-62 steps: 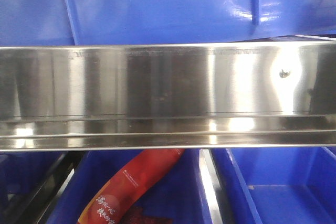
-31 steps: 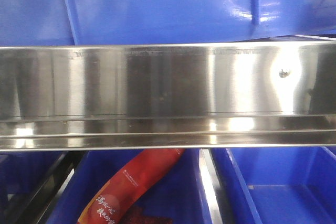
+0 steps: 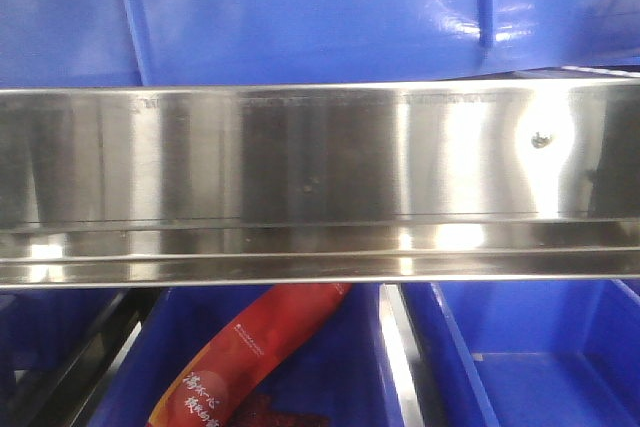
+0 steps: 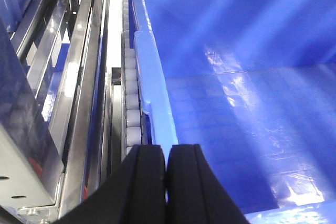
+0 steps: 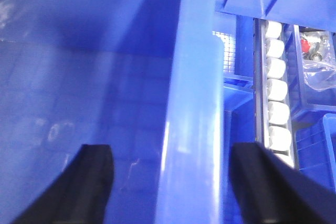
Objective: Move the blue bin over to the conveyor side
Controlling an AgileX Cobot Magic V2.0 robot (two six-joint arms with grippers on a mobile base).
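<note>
The blue bin (image 4: 236,108) fills the left wrist view, empty, with a glossy gridded floor. My left gripper (image 4: 167,153) is shut, its black fingers pressed together just over the bin's thick left rim (image 4: 152,87); nothing shows between them. In the right wrist view my right gripper (image 5: 172,163) is open and straddles the bin's other rim (image 5: 191,77), with one finger (image 5: 94,182) inside the bin and the other (image 5: 254,182) outside it. The conveyor is beside the bin.
A shiny steel rail (image 3: 320,177) crosses the front view, with glossy blue bin walls (image 3: 300,7) above. Below it a lower bin holds a red snack packet (image 3: 260,347). White rollers (image 4: 132,103) (image 5: 276,77) run beside the bin. A clear bag of small parts (image 5: 317,61) lies at the right.
</note>
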